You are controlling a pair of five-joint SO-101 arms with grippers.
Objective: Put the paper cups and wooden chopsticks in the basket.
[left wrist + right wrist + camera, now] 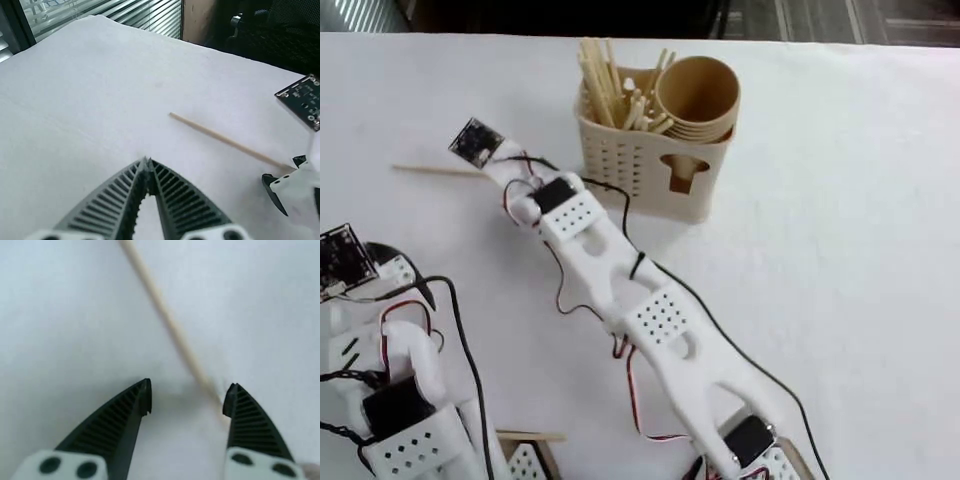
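While the right gripper [186, 395] hangs low over the table [840, 250] with its claw spread apart, I have one of the loose chopsticks [170, 325] that I can see running into the gap between the fingers. It lies far closer to one fingertip than the other, just beside it if not touching. The stick lies flat on the white surface, out to the side of the basket [640, 170] and apart from it. The basket already carries a bundle of chopsticks [610, 85] standing upright and a stack of paper cups [698, 95] next to them, but another chopstick still lies loose, so by my read this is not the last pick, though the job is nearly done. To do it well, I want to nudge the claw sideways until the stick sits centred in the gap, then drop until the tips just brush the table, because a thin round stick lying flat will likely roll away if I close too high. I close slowly and squarely across it, and I'd rather grab nearer the middle than at the end I'm over now, or it may droop and swing on the lift. The left gripper [147, 165] sits with its claw pressed together and empty, well back from the stick, and I plan to leave it parked so the arms don't tangle.
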